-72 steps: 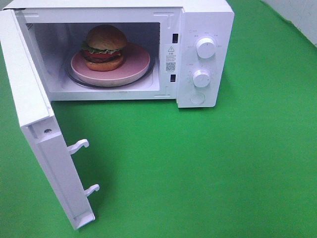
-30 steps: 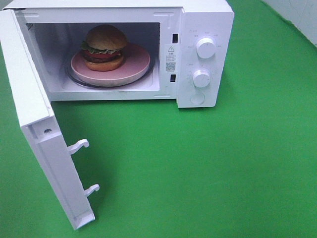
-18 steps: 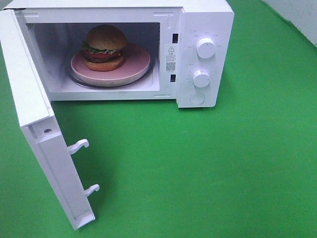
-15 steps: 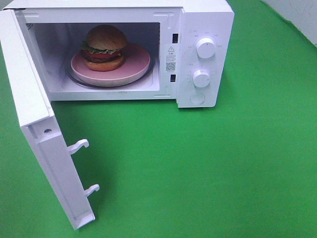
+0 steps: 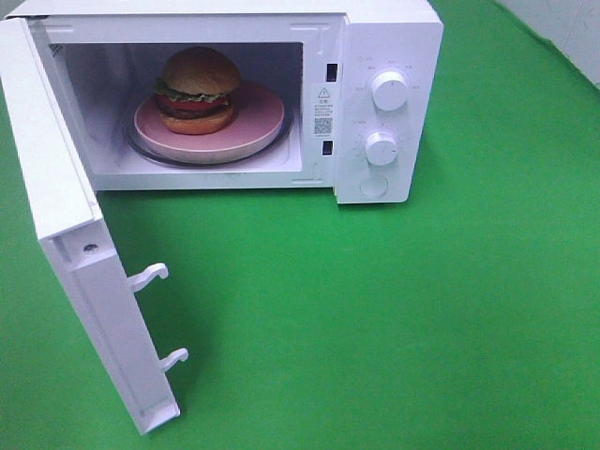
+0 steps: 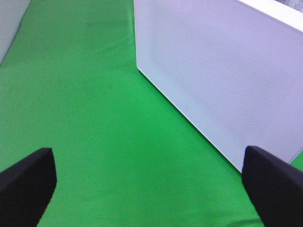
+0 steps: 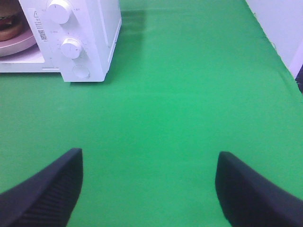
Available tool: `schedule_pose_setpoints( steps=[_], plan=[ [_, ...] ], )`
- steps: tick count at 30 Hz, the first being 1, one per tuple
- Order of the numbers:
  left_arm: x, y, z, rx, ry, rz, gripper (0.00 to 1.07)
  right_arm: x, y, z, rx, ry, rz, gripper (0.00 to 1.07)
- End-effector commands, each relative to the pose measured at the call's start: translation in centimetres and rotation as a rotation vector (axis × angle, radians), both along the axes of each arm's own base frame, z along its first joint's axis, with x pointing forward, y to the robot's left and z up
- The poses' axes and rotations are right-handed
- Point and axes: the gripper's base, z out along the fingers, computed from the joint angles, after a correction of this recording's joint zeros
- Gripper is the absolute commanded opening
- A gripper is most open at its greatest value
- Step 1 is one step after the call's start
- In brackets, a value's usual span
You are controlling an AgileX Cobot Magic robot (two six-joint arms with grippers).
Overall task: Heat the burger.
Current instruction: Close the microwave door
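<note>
Burger [image 5: 198, 89] on plate [image 5: 258, 120] inside microwave [image 5: 412, 122] — left fingers [image 6: 26, 184] and right fingers [image 7: 47, 194] both wide.

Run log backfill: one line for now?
golden-bun burger on round pink plate in white microwave | white door open | left gripper open, empty | right gripper open, empty

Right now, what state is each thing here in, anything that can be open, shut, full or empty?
Microwave door, swung wide open.
Pink plate, inside the microwave, carrying the burger.
Burger, whole, upright on the plate.
Upper dial, setting too small to read.
Lower dial, setting too small to read.
Left gripper, jaws open, empty.
Right gripper, jaws open, empty.
</note>
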Motion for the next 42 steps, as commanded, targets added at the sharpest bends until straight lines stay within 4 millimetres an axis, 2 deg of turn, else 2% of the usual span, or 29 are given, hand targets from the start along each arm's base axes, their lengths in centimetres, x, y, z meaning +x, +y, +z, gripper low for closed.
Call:
schedule_pose_setpoints(
  steps=[1,4,8,10,12,13,14,15,16,17,19,20,21,22,23,24,25,26,27,30,34,39,41,42],
  plan=[
    [0.4,0.0,0.0,-0.007,0.012,0.004,0.98,-0.3,-0.1,0.0,0.002,-0.035,-0.011,0.74],
    [0.7,0.1,0.0,-0.004,0.028,0.006,0.96,-0.3,-0.1,0.0,0.002,-0.035,-0.011,0.74],
    [1.3,0.1,1.0,-0.005,0.013,0.016,0.90,-0.3,-0.1,0.0,0.002,-0.035,-0.011,0.74],
    [1.7,0.2,1.7,-0.020,-0.020,0.027,0.87,-0.3,-0.1,0.0,0.002,-0.035,-0.011,0.74],
    [2.7,0.3,2.3,-0.033,-0.058,0.039,0.79,-0.3,-0.1,0.0,0.002,-0.035,-0.011,0.74],
    [2.7,0.3,2.3,-0.033,-0.058,0.039,0.79,-0.3,-0.1,0.0,0.002,-0.035,-0.011,0.74],
    [3.3,0.3,2.6,-0.034,-0.068,0.044,0.70,-0.3,-0.1,0.0,0.002,-0.035,-0.011,0.74],
    [3.3,0.3,2.6,-0.034,-0.068,0.044,0.70,-0.3,-0.1,0.0,0.002,-0.035,-0.011,0.74],
    [4.1,0.4,2.8,-0.033,-0.069,0.050,0.62,-0.3,-0.1,0.0,0.002,-0.035,-0.011,0.74],
    [4.1,0.4,2.8,-0.033,-0.069,0.050,0.62,-0.3,-0.1,0.0,0.002,-0.035,-0.011,0.74],
    [5.7,0.5,3.1,-0.035,-0.071,0.059,0.38,-0.3,-0.1,0.0,0.002,-0.035,-0.011,0.74],
    [5.7,0.5,3.1,-0.035,-0.071,0.059,0.38,-0.3,-0.1,0.0,0.002,-0.035,-0.011,0.74],
    [6.1,0.5,3.2,-0.036,-0.067,0.060,0.32,-0.3,-0.1,0.0,0.002,-0.035,-0.011,0.74],
    [6.1,0.5,3.2,-0.036,-0.067,0.060,0.32,-0.3,-0.1,0.0,0.002,-0.035,-0.011,0.74],
    [6.8,0.6,3.2,-0.037,-0.057,0.063,0.18,-0.3,-0.1,0.0,0.002,-0.035,-0.011,0.74],
    [6.8,0.6,3.2,-0.037,-0.057,0.063,0.18,-0.3,-0.1,0.0,0.002,-0.035,-0.011,0.74],
    [7.5,0.6,3.2,-0.033,-0.052,0.068,0.04,-0.3,-0.1,0.0,0.002,-0.035,-0.011,0.74],
    [7.5,0.6,3.2,-0.033,-0.052,0.068,0.04,-0.3,-0.1,0.0,0.002,-0.035,-0.011,0.74],
    [8.1,0.8,3.1,-0.019,-0.051,0.075,0.00,-0.3,-0.1,0.0,0.002,-0.035,-0.011,0.74],
    [8.9,0.8,2.9,-0.019,-0.065,0.081,0.00,-0.3,-0.1,0.0,0.002,-0.035,-0.011,0.74],
    [10.8,1.1,1.3,-0.026,-0.128,0.103,0.00,-0.3,-0.1,0.0,0.002,-0.035,-0.011,0.74],
    [11.4,1.2,0.6,-0.032,-0.196,0.118,0.00,-0.3,-0.1,0.0,0.002,-0.035,-0.011,0.74],
    [12.2,1.4,-0.6,-0.036,-0.270,0.138,0.00,-0.3,-0.1,0.0,0.002,-0.035,-0.011,0.74],
    [12.2,1.4,-0.6,-0.036,-0.270,0.138,0.00,-0.3,-0.1,0.0,0.002,-0.035,-0.011,0.74]
  ],
)
